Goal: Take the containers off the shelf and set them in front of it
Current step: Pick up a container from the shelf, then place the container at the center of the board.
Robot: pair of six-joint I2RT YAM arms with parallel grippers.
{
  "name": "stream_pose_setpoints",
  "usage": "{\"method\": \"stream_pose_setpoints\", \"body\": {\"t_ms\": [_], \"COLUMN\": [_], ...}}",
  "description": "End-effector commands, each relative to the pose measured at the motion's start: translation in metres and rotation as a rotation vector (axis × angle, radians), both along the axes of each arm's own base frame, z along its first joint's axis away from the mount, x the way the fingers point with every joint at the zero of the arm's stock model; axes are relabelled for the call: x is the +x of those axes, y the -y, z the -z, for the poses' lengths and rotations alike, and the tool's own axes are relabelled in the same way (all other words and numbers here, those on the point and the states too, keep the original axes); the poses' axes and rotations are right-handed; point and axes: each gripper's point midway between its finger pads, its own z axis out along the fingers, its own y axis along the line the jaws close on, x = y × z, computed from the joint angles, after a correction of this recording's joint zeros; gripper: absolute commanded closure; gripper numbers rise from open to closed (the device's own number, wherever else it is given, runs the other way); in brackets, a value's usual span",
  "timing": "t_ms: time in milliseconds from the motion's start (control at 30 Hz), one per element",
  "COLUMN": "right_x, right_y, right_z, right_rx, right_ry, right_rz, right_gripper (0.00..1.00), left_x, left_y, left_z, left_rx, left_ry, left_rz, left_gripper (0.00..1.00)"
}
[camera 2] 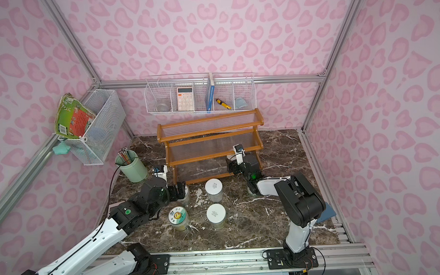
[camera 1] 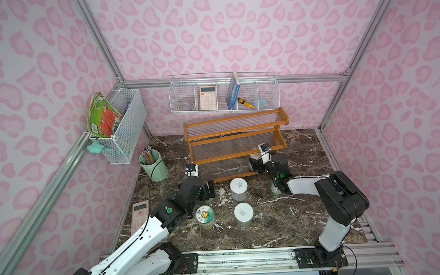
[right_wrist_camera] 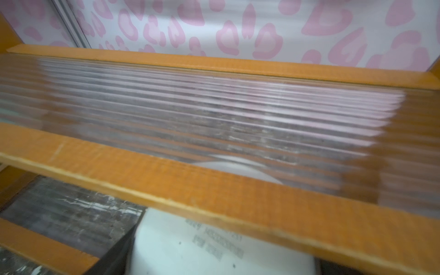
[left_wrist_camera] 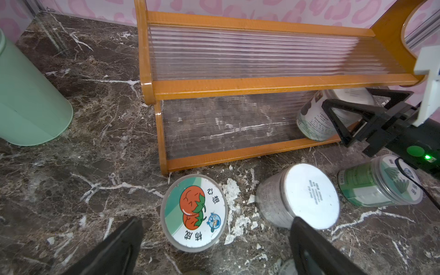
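Observation:
The orange-brown shelf (camera 1: 235, 140) stands at the back of the marble table. On its bottom tier at the right end, a white-lidded container (left_wrist_camera: 316, 123) sits tilted, with my right gripper (camera 1: 253, 162) shut on it; its lid (right_wrist_camera: 190, 252) fills the space between the jaws. Several containers stand in front of the shelf: two with plain lids (camera 1: 238, 186) (camera 1: 243, 211), one with a cartoon sticker (camera 1: 204, 214), a green one (left_wrist_camera: 378, 183) and a tomato-sticker one (left_wrist_camera: 194, 212). My left gripper (left_wrist_camera: 214, 250) hangs open just above the tomato one, touching nothing.
A mint-green pencil cup (camera 1: 153, 168) stands left of the shelf, and a pink calculator (camera 1: 140, 215) lies by the left wall. White wire baskets (camera 1: 223, 92) (camera 1: 122, 124) hang on the walls. The shelf's upper tiers (left_wrist_camera: 262, 52) hold nothing.

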Motion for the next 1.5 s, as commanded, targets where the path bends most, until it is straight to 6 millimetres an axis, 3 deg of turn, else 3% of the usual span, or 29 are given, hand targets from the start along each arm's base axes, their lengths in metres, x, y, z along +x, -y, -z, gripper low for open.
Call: {"method": "stream_pose_setpoints", "body": {"t_ms": [0,267,700,1200,1467], "right_x": [-0.011,-0.043,-0.12,-0.192,-0.212], "right_y": [-0.002,0.004,0.018,0.058,0.075], "right_z": [-0.009,-0.026,-0.068,-0.064,-0.04], "right_rx": [0.019,0.035,0.033,0.069,0.083], "right_ry": [0.011,0.014,0.04,-0.04,-0.104], "right_rz": [-0.021,-0.039,-0.055,0.04,0.134], "right_gripper": [0.31,0.32,0.32,0.34,0.35], "left_x": [0.0,0.001,0.005,0.007,0.005], "left_y": [0.002,0.004,0.01,0.017,0.018], "left_z": [-0.005,-0.006,-0.007,-0.008,-0.006], "left_rx": [-0.016,-0.024,-0.041,-0.062,-0.07], "left_ry": [0.003,-0.001,-0.008,-0.024,-0.035], "left_rz": [0.003,0.008,0.015,0.027,0.031], "left_gripper": [0.01,0.01,0.01,0.01,0.01]}}
